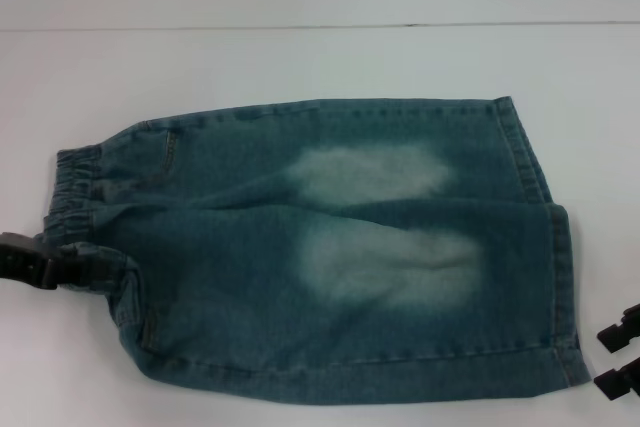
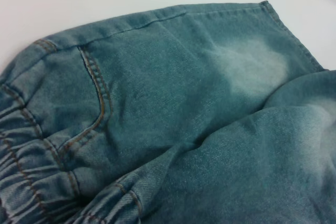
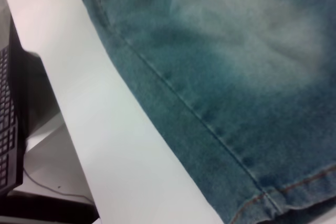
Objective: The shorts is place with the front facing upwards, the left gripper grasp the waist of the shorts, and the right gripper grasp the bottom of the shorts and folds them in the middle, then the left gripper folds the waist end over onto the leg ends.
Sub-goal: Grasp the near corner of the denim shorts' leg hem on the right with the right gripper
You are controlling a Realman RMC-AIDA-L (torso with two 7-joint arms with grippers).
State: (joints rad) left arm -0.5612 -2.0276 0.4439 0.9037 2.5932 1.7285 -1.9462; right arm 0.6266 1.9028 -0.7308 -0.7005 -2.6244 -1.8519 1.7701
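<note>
Shorts (image 1: 330,247) on white table (image 1: 300,57); left gripper (image 1: 50,265) seemingly pinching waist end (image 1: 75,192).

White table (image 1: 300,57), dark keyboard (image 3: 6,129) beside.

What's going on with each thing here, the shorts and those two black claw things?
shorts: spread flat on the table, not yet folded.
waist end: bunched, nearer corner lifted.
left end effector: shut on the waist end.
right end effector: open, beside the leg ends, not touching.
</note>
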